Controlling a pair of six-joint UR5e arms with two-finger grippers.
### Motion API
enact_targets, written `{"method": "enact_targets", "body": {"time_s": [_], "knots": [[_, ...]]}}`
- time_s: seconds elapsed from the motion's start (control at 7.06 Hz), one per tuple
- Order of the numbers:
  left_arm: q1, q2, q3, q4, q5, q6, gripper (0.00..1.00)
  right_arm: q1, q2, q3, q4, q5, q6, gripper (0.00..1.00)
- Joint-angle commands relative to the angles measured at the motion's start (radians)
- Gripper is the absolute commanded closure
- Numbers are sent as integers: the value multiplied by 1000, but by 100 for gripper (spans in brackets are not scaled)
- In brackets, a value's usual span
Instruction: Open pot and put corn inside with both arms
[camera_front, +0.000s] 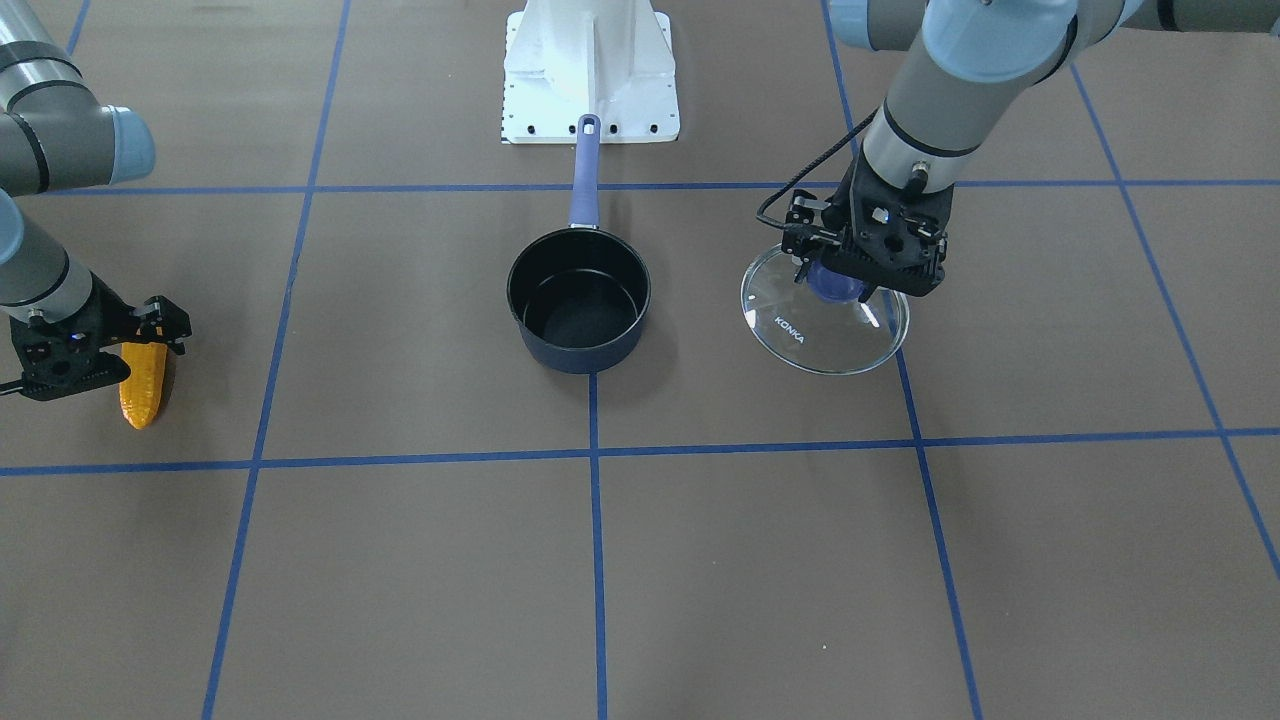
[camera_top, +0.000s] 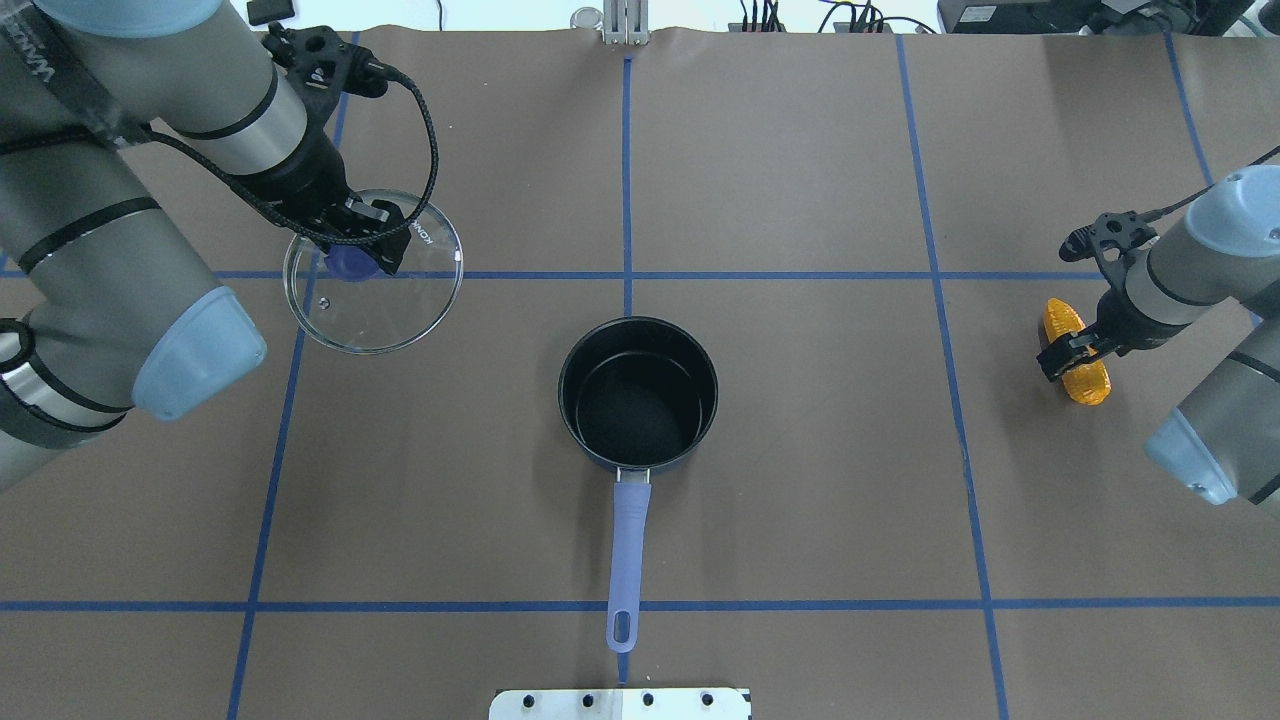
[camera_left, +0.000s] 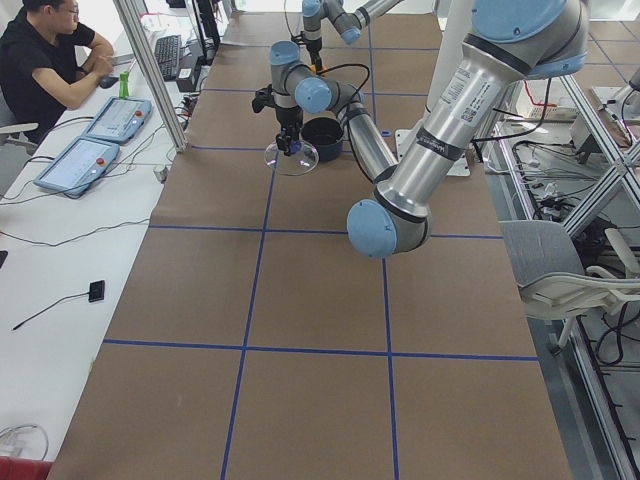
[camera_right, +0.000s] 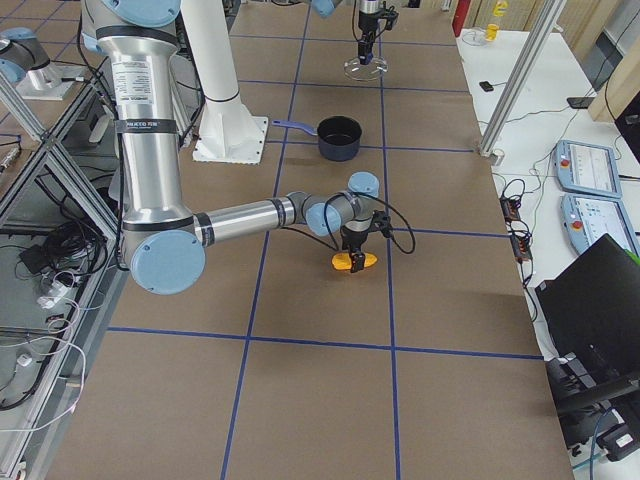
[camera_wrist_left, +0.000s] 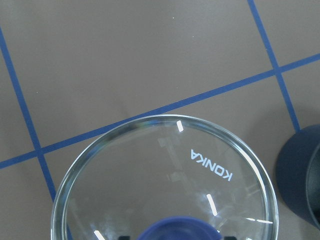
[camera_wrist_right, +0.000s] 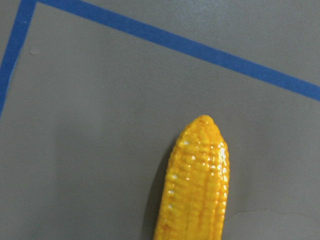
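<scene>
The pot (camera_front: 580, 310) stands open at the table's middle, empty, with its lavender handle (camera_top: 628, 540) pointing to the robot's base. My left gripper (camera_top: 350, 262) is shut on the blue knob (camera_wrist_left: 175, 229) of the clear glass lid (camera_top: 370, 310) and holds it well above the table beside the pot on the robot's left, slightly tilted. The orange-yellow corn (camera_top: 1080, 375) lies far to the pot's other side. My right gripper (camera_top: 1070, 345) straddles its thick end and is still wide open, just closing. The right wrist view shows only the corn's tapered tip (camera_wrist_right: 197, 185).
The white base pedestal (camera_front: 590, 70) stands just beyond the pot handle's end. Blue tape lines (camera_front: 594, 450) divide the brown table cover into squares. An operator (camera_left: 45, 55) sits at a side table with pendants, away from the arms.
</scene>
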Motion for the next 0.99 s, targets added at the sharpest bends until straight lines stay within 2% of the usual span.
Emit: {"method": "enact_targets", "body": {"time_s": [0.0,0.14,0.42,0.85], "knots": [[-4,1,1,1,1,5,46,-7,3,-6,-1,-20,-5,59],[-4,3,1,1,1,5,46,-7,6,3,-1,-9,-7,78],[-7,18,1,2,1,45,46,-4,38,18,-12,-1,-7,80],[-42,98,-3,-10,-4,154,46,5,147,49,-38,99,31,80]]}}
